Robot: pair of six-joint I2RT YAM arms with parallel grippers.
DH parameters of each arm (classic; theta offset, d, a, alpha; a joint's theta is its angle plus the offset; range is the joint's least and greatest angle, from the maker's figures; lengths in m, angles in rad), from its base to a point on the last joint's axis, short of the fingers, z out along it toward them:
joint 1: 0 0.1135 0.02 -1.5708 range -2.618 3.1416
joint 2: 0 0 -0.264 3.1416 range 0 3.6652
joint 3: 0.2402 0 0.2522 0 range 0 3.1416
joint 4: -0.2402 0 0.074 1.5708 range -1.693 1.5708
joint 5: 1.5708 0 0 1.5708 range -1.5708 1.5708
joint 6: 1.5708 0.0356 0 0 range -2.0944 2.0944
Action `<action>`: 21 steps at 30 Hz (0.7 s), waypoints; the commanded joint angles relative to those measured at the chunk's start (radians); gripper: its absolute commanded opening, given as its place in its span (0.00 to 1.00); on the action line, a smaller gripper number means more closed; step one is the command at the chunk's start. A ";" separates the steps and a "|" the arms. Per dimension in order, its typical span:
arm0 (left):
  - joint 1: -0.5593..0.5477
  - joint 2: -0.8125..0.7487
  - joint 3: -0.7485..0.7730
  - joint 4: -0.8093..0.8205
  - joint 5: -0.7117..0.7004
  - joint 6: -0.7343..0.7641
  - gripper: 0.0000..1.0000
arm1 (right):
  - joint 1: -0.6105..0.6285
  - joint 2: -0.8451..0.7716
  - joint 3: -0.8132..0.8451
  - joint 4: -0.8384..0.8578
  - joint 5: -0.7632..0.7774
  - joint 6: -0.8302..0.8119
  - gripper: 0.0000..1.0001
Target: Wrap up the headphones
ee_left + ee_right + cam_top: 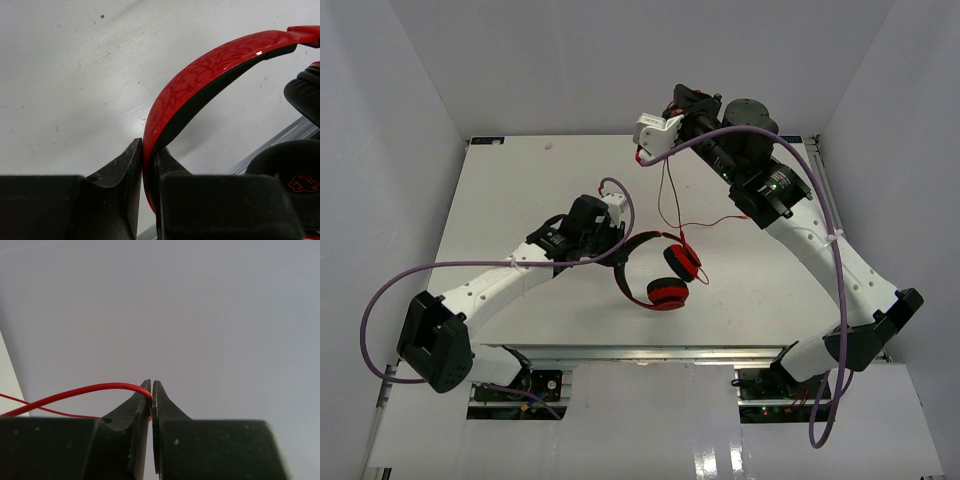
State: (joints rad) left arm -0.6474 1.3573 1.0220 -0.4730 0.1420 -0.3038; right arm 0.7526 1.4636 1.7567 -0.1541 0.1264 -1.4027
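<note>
White walls stood around the white tabletop (520, 180). Above its middle hung the red headphones (667, 293), with the earcups toward the right. The left claw (148, 152) was shut tight on the red headband (200, 70) and was moving it. The right claw (151, 386) was shut on the thin red cord (100, 386), lifted high at the far side, and the cord hung down to the headphones. I think the wrapping step was only at its start. Next, the right claw would need to carry the cord around the headband, pulling it snug.
</note>
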 commanded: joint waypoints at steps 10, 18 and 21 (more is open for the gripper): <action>-0.058 -0.189 -0.059 0.063 0.091 -0.005 0.00 | -0.089 -0.030 -0.042 -0.005 -0.008 0.236 0.08; -0.078 -0.294 -0.048 0.035 0.138 -0.015 0.00 | -0.108 -0.036 -0.015 -0.145 -0.041 0.353 0.08; -0.081 -0.334 -0.040 0.020 0.154 -0.019 0.00 | -0.107 -0.043 -0.001 -0.172 -0.049 0.393 0.08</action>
State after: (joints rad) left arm -0.7214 1.1057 0.9543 -0.4695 0.2262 -0.3004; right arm 0.6383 1.4475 1.7058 -0.2835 0.0996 -1.1006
